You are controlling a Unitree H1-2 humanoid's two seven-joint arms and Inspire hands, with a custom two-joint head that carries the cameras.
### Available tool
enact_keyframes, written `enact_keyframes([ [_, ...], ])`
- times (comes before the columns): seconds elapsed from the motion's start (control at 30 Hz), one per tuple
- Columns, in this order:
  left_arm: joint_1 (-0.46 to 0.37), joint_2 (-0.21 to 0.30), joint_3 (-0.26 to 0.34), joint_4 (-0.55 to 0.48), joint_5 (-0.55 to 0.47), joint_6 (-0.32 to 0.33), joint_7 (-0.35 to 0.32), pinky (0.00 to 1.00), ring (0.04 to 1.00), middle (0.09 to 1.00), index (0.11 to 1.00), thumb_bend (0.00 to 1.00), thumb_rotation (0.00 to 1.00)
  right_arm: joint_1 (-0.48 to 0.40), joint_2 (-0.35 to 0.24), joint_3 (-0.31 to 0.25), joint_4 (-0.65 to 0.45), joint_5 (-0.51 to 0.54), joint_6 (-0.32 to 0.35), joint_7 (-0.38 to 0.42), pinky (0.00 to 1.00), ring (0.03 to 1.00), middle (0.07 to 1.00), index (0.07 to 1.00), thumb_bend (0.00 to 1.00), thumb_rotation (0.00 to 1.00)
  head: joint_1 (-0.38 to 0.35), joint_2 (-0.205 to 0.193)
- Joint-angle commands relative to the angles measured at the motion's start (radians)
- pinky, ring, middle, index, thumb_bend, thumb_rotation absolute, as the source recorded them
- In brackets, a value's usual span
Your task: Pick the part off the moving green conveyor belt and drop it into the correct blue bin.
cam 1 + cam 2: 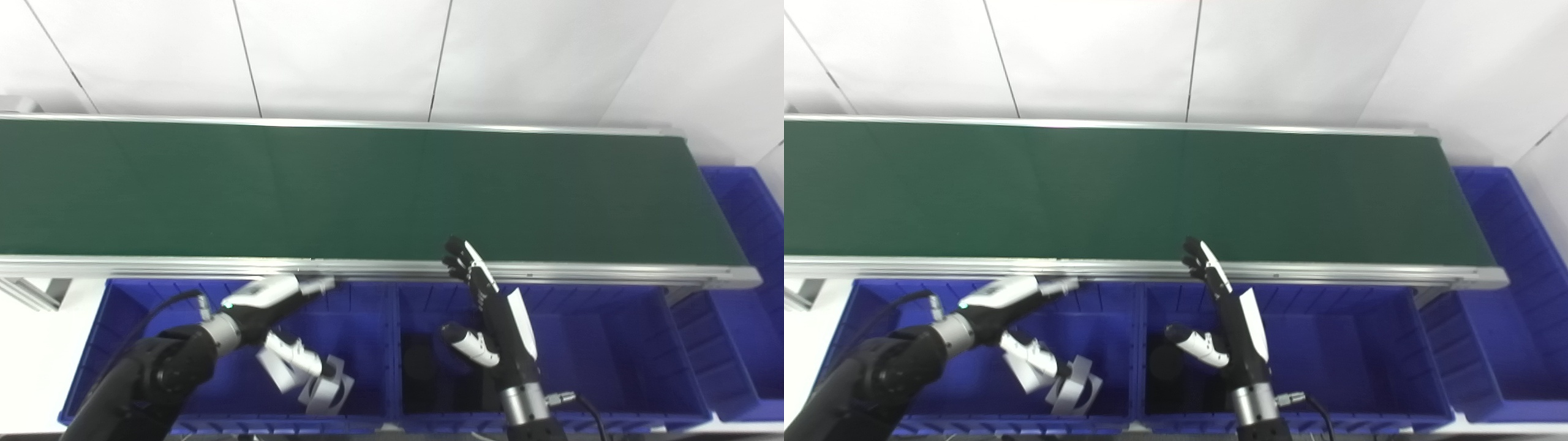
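The green conveyor belt (pixel 367 190) carries no part. My left hand (pixel 269 303) is open over the left blue bin (pixel 119 306), fingers stretched toward the belt's near rail, thumb pointing down. A light grey bracket-like part (pixel 327 389) lies in that bin just past the thumb tip; whether they touch is unclear. My right hand (pixel 496 318) is open and upright over the middle blue bin (pixel 612 349), fingertips level with the belt's near rail, holding nothing.
Dark black parts (pixel 422 364) lie in the left half of the middle bin. A third blue bin (pixel 747 294) stands at the belt's right end. An aluminium rail (pixel 153 266) edges the belt in front. White wall panels stand behind.
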Motion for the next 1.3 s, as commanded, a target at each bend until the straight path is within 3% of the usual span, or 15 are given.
enact_keyframes([
  [0.0,0.045,-0.03,0.042,-0.051,-0.13,-0.048,0.056,0.8,0.918,0.967,0.976,0.96,0.58,-0.001,0.004,0.005,-0.044,0.002,-0.011,0.0,0.85,0.865,0.907,0.931,0.9,0.86,0.001,0.0],
  [0.13,0.121,-0.078,0.101,-0.066,-0.283,-0.141,0.12,0.82,0.905,0.946,0.954,0.94,0.62,0.005,-0.001,0.006,-0.052,0.012,-0.004,0.008,0.87,0.869,0.913,0.936,0.9,0.85,-0.002,-0.001],
  [0.27,0.185,-0.153,0.133,-0.048,-0.465,-0.283,0.165,0.85,0.891,0.923,0.934,0.93,0.63,0.011,-0.006,0.007,-0.058,0.014,0.002,0.014,0.86,0.867,0.911,0.934,0.91,0.84,0.001,-0.007],
  [0.37,0.231,-0.209,0.134,-0.057,-0.539,-0.319,0.191,0.85,0.883,0.908,0.923,0.95,0.64,0.018,-0.013,0.008,-0.065,0.009,0.012,0.02,0.87,0.871,0.909,0.934,0.91,0.84,0.009,-0.014],
  [0.73,0.296,-0.32,0.141,0.007,-0.498,-0.418,0.304,0.88,0.897,0.932,0.955,0.92,0.66,0.035,-0.027,0.004,-0.069,0.005,0.012,0.024,0.87,0.878,0.909,0.933,0.94,0.85,0.029,-0.039],
  [1.1,0.298,-0.33,0.121,0.038,-0.41,-0.445,0.36,0.93,0.938,0.971,0.998,0.93,0.63,0.053,-0.039,0.003,-0.081,0.012,0.014,0.028,0.88,0.886,0.915,0.939,0.93,0.84,0.063,-0.035],
  [1.27,0.296,-0.331,0.12,0.031,-0.373,-0.426,0.384,0.97,0.954,0.977,1.0,0.93,0.63,0.053,-0.042,0.005,-0.09,0.005,0.027,0.032,0.89,0.901,0.916,0.943,0.92,0.85,0.063,-0.026],
])
